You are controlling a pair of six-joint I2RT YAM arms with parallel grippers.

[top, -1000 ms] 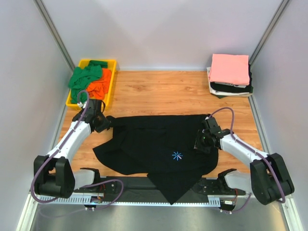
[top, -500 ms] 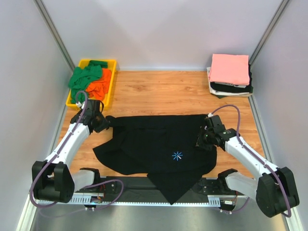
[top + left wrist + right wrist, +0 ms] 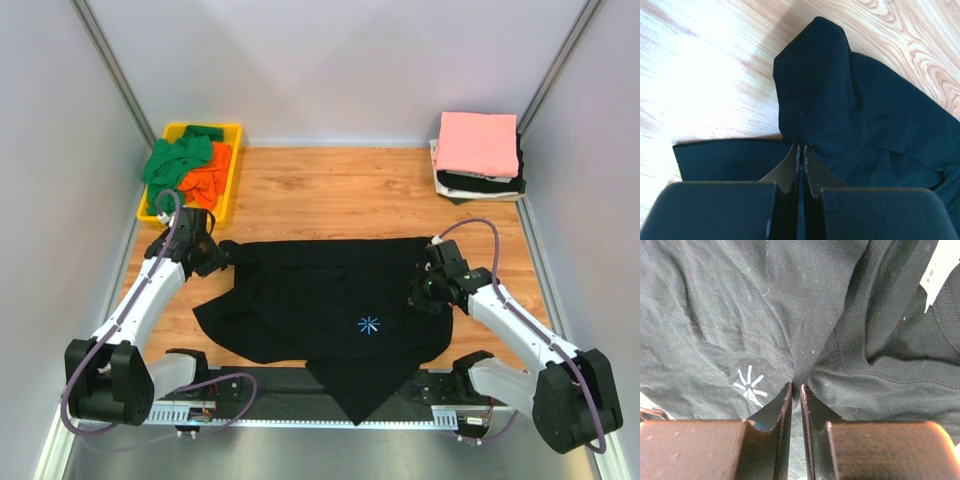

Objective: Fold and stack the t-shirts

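A large black t-shirt (image 3: pixel 320 300) with a small light-blue starburst print (image 3: pixel 368 323) lies spread and rumpled across the near half of the wooden table; its bottom corner hangs over the front edge. My left gripper (image 3: pixel 215 255) is shut on the shirt's far left corner (image 3: pixel 812 90). My right gripper (image 3: pixel 425 290) is closing on a fold of the shirt's right edge (image 3: pixel 805 350), near the starburst (image 3: pixel 750 386). Green t-shirts (image 3: pixel 175 160) and an orange one (image 3: pixel 208 180) lie heaped in the tray. A folded stack with a pink t-shirt (image 3: pixel 478 142) on top sits at the far right.
The yellow tray (image 3: pixel 232 170) stands at the far left by the wall. White and black folded shirts (image 3: pixel 470 185) lie under the pink one. A white label (image 3: pixel 940 265) shows inside the shirt's collar. Grey walls enclose the table on three sides.
My right gripper has risen slightly. My left gripper has stayed on its corner, barely moving.
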